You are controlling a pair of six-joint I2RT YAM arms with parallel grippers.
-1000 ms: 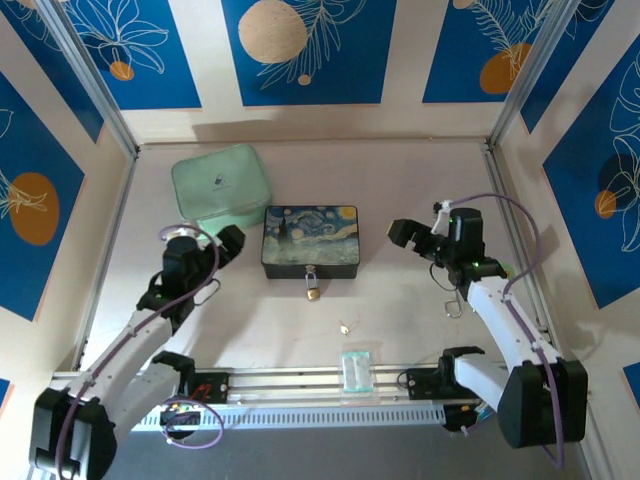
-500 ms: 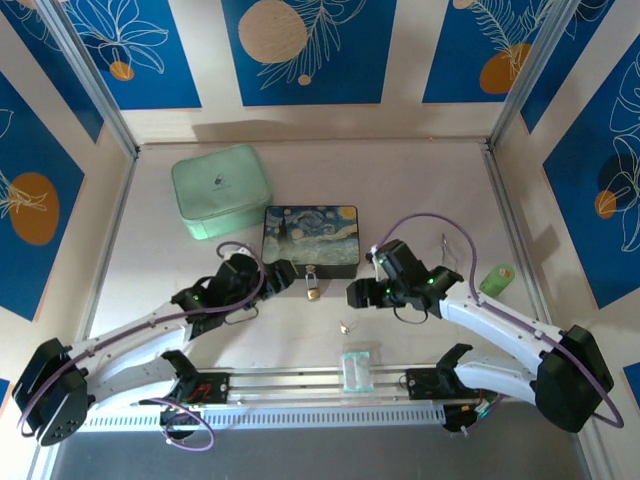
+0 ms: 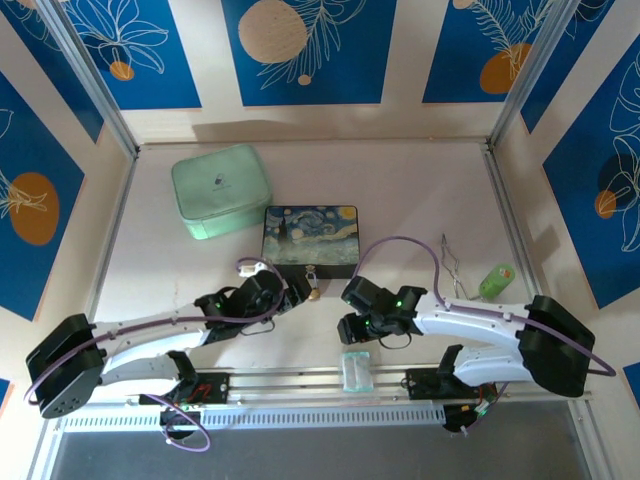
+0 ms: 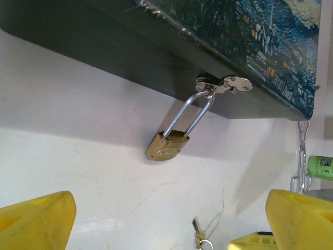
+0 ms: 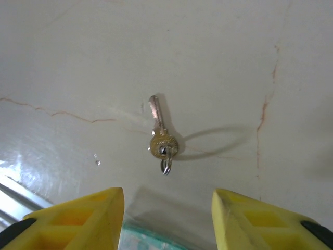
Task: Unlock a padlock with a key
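The small brass padlock (image 4: 166,147) lies on the table, its silver shackle hooked through the clasp (image 4: 223,84) of the painted box (image 4: 260,41). My left gripper (image 4: 169,224) stands open just short of it, yellow fingers (image 4: 36,219) wide apart. From above, the left gripper (image 3: 293,291) sits right beside the padlock (image 3: 314,293). The thin silvery key (image 5: 162,136), with a small ring, lies flat on the table ahead of my open right gripper (image 5: 169,219). The key (image 4: 197,237) also lies below the padlock. The right gripper (image 3: 348,328) hovers low, front of the box.
A mint green case (image 3: 220,190) stands to the left of the painted box (image 3: 310,238). A clear packet (image 3: 357,370) lies on the front rail, close under the right gripper. Metal tweezers (image 3: 450,262) and a small green object (image 3: 497,280) lie at the right.
Both arms have swung inward and down to the table's middle. The left gripper came up to the padlock; the right one dropped over the key.
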